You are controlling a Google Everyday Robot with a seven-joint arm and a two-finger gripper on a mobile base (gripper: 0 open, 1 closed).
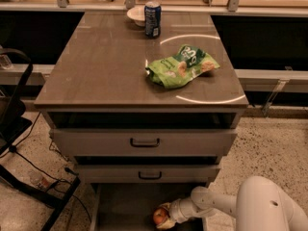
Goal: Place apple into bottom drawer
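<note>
Now | arm point(219, 203) low, elbow bent | pincer point(165, 218) apparently gripping apple point(159, 216) | inside bottom drawer point(124, 205)

Gripper point(162, 219), apple point(158, 216) between its jaws, sits in bottom drawer point(122, 207).

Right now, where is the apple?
In the camera view the apple is at bottom centre, held in the gripper, inside the open bottom drawer, just below the middle drawer.

view: high front, tilted down on cabinet point(110, 76) | range: mid | pincer point(164, 218): low edge, bottom drawer point(124, 210)
</note>
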